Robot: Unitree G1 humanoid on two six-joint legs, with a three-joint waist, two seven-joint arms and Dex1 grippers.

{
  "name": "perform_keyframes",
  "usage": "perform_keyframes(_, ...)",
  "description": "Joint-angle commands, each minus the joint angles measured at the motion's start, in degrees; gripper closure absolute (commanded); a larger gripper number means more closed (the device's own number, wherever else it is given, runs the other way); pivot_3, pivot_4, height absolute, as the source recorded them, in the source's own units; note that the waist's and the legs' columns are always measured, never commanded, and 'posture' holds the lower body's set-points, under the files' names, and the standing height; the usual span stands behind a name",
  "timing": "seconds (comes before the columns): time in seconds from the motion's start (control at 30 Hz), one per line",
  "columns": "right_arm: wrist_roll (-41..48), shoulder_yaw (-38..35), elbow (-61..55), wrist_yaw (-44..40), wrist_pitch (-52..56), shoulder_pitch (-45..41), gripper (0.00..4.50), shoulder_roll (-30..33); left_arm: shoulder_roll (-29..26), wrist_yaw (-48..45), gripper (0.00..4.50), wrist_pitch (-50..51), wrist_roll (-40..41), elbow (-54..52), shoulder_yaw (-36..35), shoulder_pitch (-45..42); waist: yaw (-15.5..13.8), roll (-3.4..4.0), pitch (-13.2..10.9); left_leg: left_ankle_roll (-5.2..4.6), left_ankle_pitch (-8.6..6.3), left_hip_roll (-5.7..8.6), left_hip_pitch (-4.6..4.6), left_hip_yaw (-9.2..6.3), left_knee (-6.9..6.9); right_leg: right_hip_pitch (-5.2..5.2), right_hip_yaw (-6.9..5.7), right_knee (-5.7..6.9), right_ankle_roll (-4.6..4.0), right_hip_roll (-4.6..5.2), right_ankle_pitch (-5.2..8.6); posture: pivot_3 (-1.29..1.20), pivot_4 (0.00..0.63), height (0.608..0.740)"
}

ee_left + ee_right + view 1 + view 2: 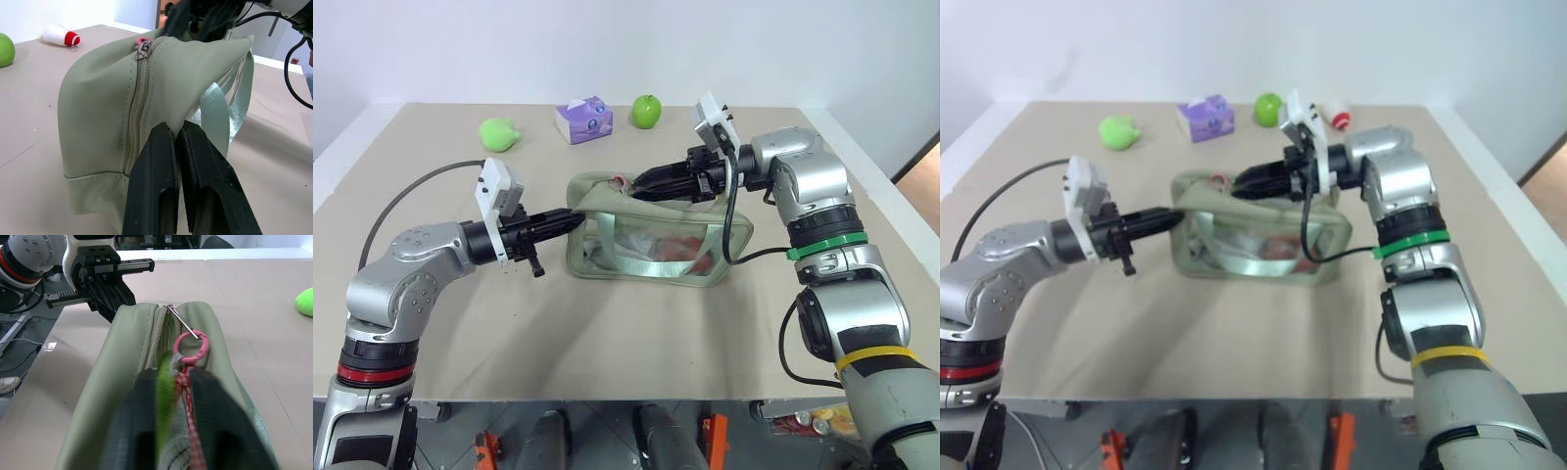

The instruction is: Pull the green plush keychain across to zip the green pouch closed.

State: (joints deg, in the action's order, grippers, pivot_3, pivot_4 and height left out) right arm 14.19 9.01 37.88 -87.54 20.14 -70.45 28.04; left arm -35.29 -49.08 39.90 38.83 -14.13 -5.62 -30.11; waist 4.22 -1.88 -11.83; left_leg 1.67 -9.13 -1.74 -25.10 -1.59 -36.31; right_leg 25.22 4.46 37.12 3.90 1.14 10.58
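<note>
Left gripper [570, 221] pinches the green pouch [646, 262] end — right gripper [178, 396] is open around the green plush keychain [165, 377]. Keep that anchor taut and I'd pull straight along the zipper.

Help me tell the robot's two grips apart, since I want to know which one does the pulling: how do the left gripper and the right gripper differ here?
The left gripper is shut on the end fabric of the green pouch; the right gripper is open around the green plush keychain at the zipper. The left gripper comes in from the pouch's end, the right gripper from above its top. Only the left is shut, but both touch the pouch.
</note>
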Motion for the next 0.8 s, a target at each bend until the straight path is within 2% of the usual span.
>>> perform_keyframes(0.03,0.3,-1.1,-0.7,-1.2,-0.6,-1.5,4.46,0.9,-0.4,0.1,4.5,-1.1,1.0,-2.2,-1.9,-0.5,0.0,0.0,0.0,0.0,0.0,0.0,0.0,0.0,0.0,0.0,0.0,0.0,0.0,0.0,0.0,0.0,0.15,0.74)
perform_keyframes(0.33,0.1,-1.1,-1.1,-1.6,-0.3,-1.2,4.46,2.6,0.0,-0.1,4.5,-1.5,0.9,-1.5,-1.5,-1.1,0.0,0.0,0.0,0.0,0.0,0.0,0.0,0.0,0.0,0.0,0.0,0.0,0.0,0.0,0.01,0.0,0.15,0.74)
perform_keyframes(0.5,-0.4,0.3,-3.3,-4.0,1.9,-0.4,4.46,6.0,-0.1,-0.1,4.5,-1.5,0.8,-1.6,-1.5,-1.0,0.0,0.0,0.0,0.0,0.0,0.01,-0.01,0.01,0.0,0.0,0.0,0.0,-0.01,0.01,0.01,0.0,0.15,0.74)
perform_keyframes(0.6,-1.3,2.0,-6.4,-4.2,3.0,1.4,3.74,7.2,-0.1,-0.1,4.5,-1.6,0.7,-1.4,-1.6,-0.8,0.0,0.0,0.0,0.0,0.0,0.0,0.0,0.01,0.03,0.02,0.0,0.0,-0.02,0.0,0.02,0.0,0.15,0.74)
perform_keyframes(0.77,0.4,3.4,-11.5,-4.7,5.2,3.3,2.03,8.3,0.3,0.1,4.5,-1.9,0.6,-1.4,-1.5,-0.7,0.0,0.0,0.0,0.0,0.0,0.0,0.0,0.01,0.03,0.02,0.0,0.0,-0.03,0.0,0.02,0.0,0.15,0.74)
perform_keyframes(0.8,0.7,4.1,-12.6,-4.8,5.4,3.8,1.51,8.6,0.4,0.2,4.5,-1.9,0.5,-1.4,-1.4,-0.7,0.0,0.0,0.0,0.0,0.0,0.0,0.0,0.01,0.03,0.02,0.0,0.0,-0.02,0.0,0.02,0.0,0.15,0.74)
